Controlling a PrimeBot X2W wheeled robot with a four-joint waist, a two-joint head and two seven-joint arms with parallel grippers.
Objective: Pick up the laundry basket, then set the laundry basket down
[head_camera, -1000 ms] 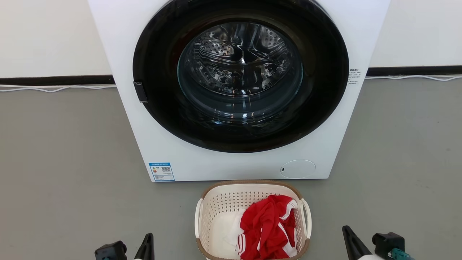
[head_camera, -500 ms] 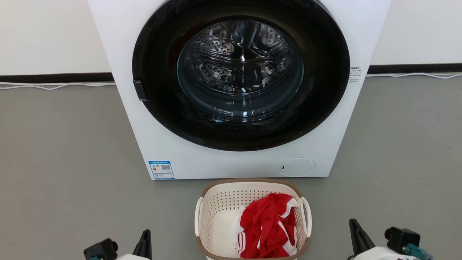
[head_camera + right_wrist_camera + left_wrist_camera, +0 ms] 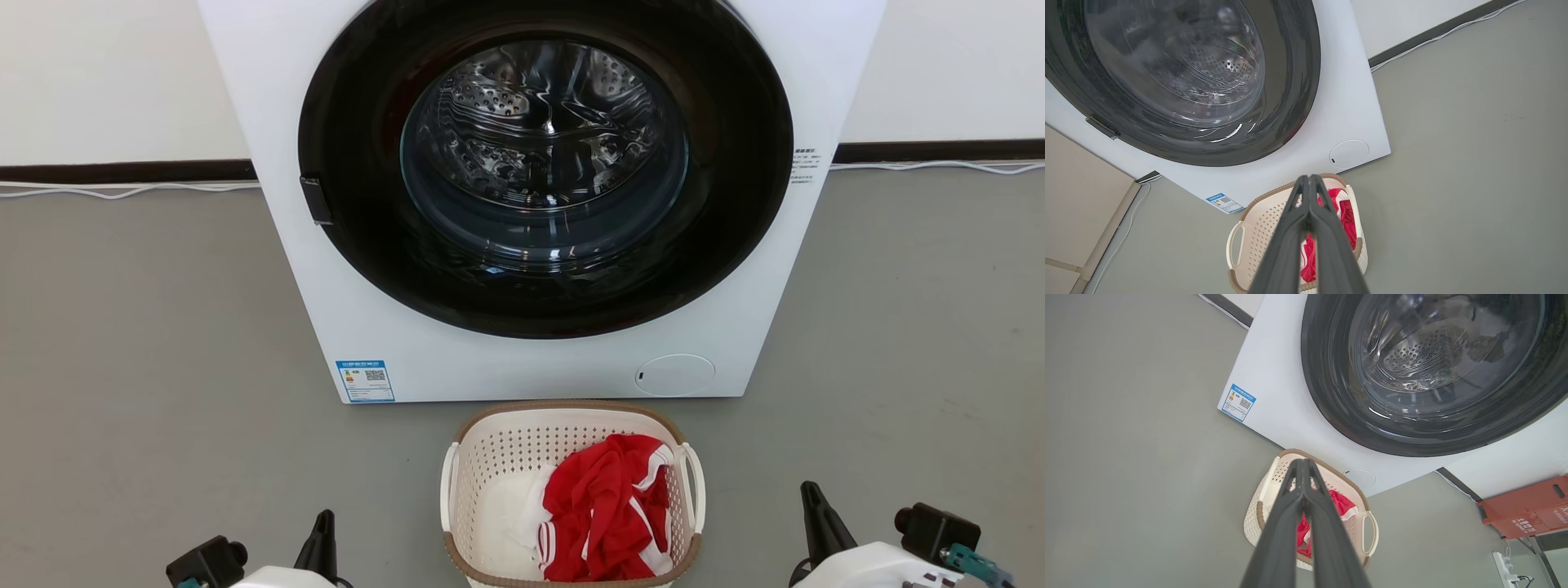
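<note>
Straight ahead against a pale wall [image 3: 98,73], a white front-loading washing machine [image 3: 490,359], taking up most of the far side. Round dark door [image 3: 735,204] shut, with domed glass [image 3: 543,163] over a shiny perforated steel drum [image 3: 596,82] and a small dark latch [image 3: 315,201] on its left edge. Low on the front panel, a blue label [image 3: 365,381] at the left and a round white flap [image 3: 674,375] at the right. Along the foot of the wall, a dark skirting [image 3: 122,172] with a thin white cable [image 3: 122,194] beside it.

Just near of the machine, on the smooth grey floor [image 3: 147,367], the laundry basket [image 3: 522,445]: cream-white plastic, rounded-rectangular, walls pierced with rows of small holes, a brown woven-look rim [image 3: 563,406], loop handles [image 3: 445,498] at left and right. Touching the machine or not: unclear. Inside, a crumpled red garment [image 3: 608,510] with white stripes heaped to the right, and a white cloth [image 3: 506,510] lying to the left.

Left claw [image 3: 1303,465] low at the near left, long dark fingers pressed together on nothing, well apart from the basket. Right claw [image 3: 1309,181] low at the near right, fingers likewise together and empty, well apart from the right handle. Grey floor between each claw and the basket.

From the left wrist, right of the machine, a red crate [image 3: 1523,506] and a white power strip [image 3: 1504,563]. From the right wrist, left of the machine, a beige panel [image 3: 1081,196].
</note>
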